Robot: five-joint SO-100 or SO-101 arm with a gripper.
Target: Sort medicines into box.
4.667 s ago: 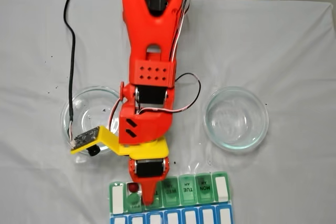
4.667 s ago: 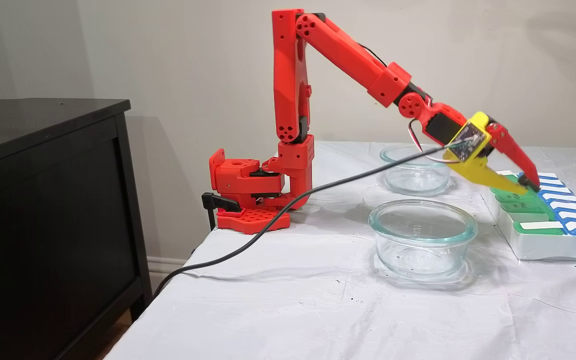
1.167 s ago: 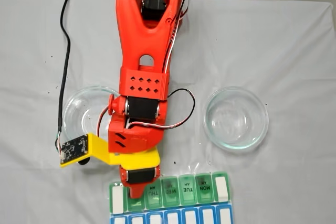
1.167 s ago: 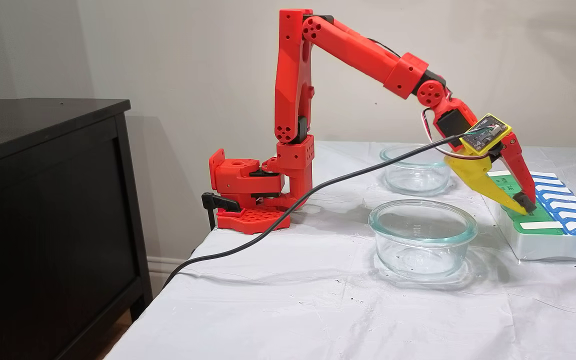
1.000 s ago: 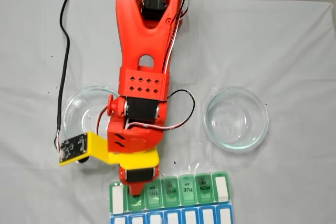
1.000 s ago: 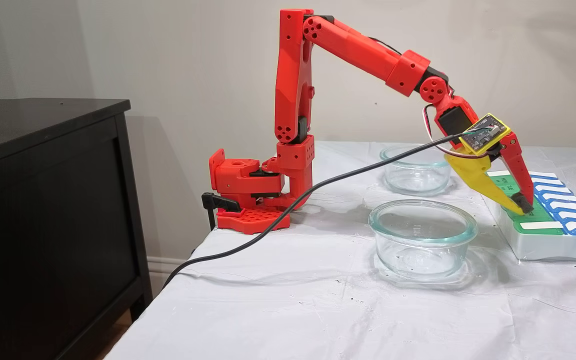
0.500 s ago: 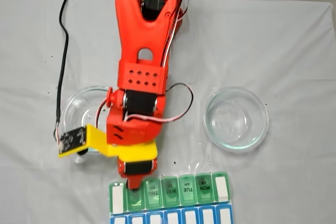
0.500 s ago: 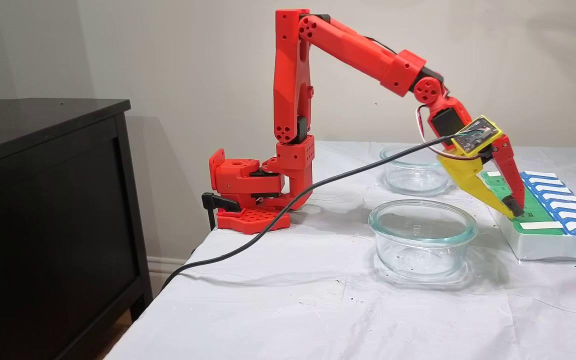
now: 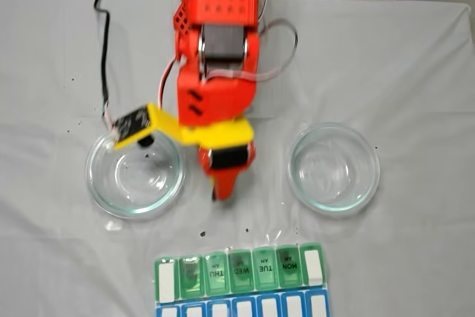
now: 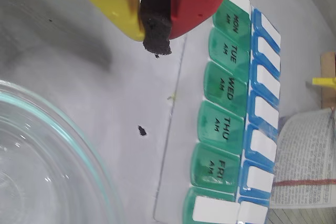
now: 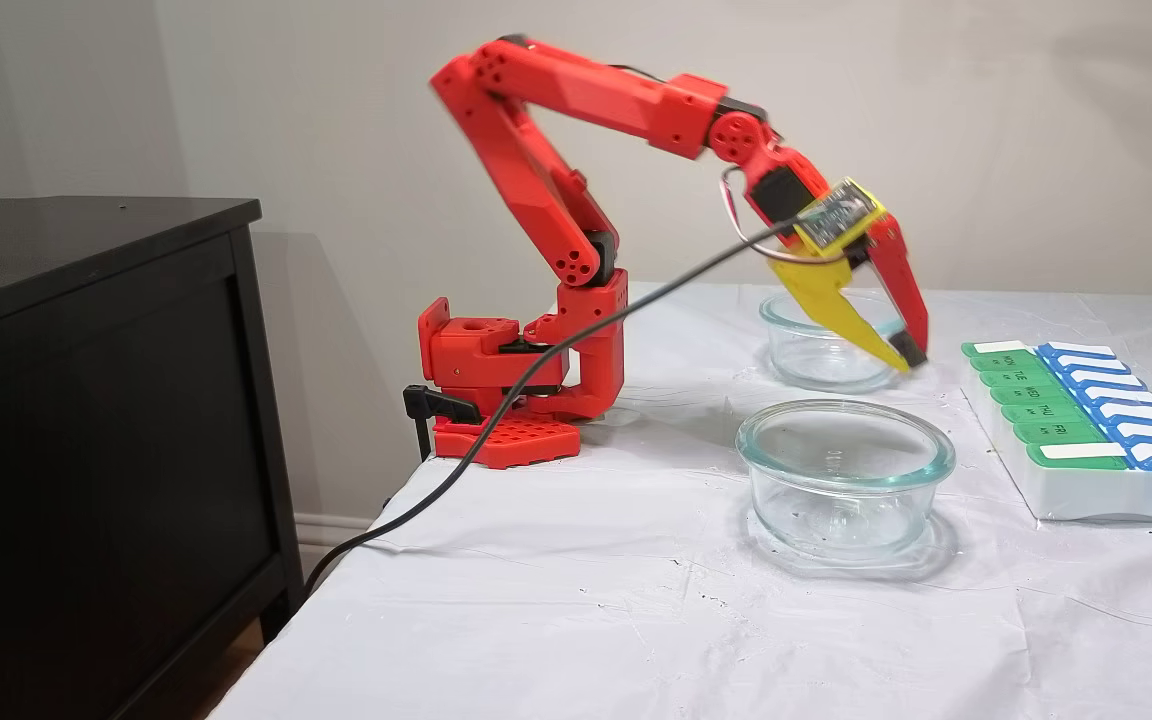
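Lifted back off the box [image 9: 239, 278], the hand [image 10: 156, 30] looks pinched together and empty, clearest from the wrist view.

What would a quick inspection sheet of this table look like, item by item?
Surface: white cloth over the table, wrinkled, with tiny black specks.
Job's things: pill organizer at the bottom edge in a fixed view, green day lids down; no loose pills seen.
Clutter: two clear glass dishes, each looking empty; printed paper beside the organizer in the wrist view.
Gripper: gripper shut, dark foam pads pressed together, nothing between them, raised above the cloth between the dishes.
Cables: black cable from the wrist camera trailing off the table's edge.
Surroundings: dark cabinet beside the table, plain wall behind.
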